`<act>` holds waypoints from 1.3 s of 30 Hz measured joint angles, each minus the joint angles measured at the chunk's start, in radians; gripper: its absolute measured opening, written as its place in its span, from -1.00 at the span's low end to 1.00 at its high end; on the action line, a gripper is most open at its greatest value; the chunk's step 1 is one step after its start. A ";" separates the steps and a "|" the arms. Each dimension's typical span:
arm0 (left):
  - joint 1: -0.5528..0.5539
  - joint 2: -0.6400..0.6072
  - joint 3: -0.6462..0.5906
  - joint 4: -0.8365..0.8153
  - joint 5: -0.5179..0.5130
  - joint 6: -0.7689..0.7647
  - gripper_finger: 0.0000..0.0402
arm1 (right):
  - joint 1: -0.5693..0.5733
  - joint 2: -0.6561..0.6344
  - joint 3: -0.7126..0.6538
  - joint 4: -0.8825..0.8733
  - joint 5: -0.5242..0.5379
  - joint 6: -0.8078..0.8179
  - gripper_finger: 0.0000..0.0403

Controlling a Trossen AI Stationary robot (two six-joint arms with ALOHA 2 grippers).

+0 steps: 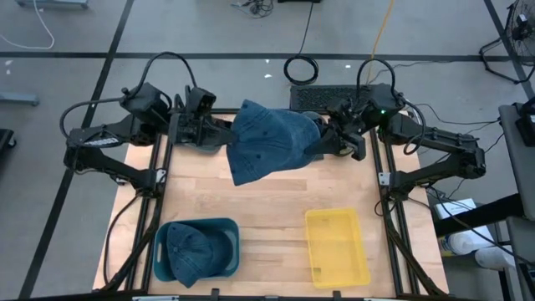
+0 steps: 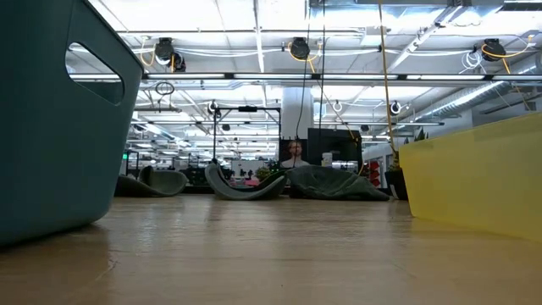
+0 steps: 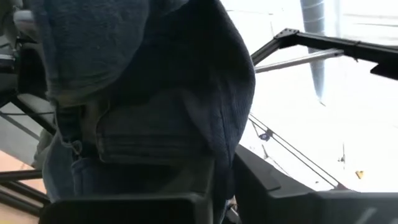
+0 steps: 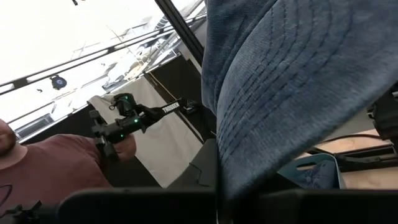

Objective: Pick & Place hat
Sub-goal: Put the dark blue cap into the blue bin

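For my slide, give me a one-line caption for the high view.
Both pincers, left and right, hold a denim hat above the table.

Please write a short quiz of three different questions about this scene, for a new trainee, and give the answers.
1. True or false: the held hat lies flat on the table.
2. Which bin holds a hat? A) teal bin B) yellow bin
3. Fill in: the held hat hangs between the left gripper and the ____ gripper.

Key: 1. False, both arms hold it up. 2. A; the second hat is in it. 3. right.
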 joint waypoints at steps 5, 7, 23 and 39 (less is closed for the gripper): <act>0.000 0.000 0.000 -0.018 0.027 0.059 -0.86 | 0.000 0.000 0.000 -0.002 -0.003 -0.007 -1.00; 0.000 0.000 0.000 -0.028 0.028 0.073 -0.86 | 0.000 0.000 0.000 -0.003 -0.003 -0.011 -0.98; 0.001 -0.091 0.000 -0.064 0.021 0.135 -0.86 | -0.079 -0.029 0.000 -0.131 -0.007 -0.034 -0.78; -0.051 -0.297 0.000 -0.511 -0.243 0.158 -0.86 | -0.199 -0.038 0.000 -0.160 0.185 -0.088 -0.91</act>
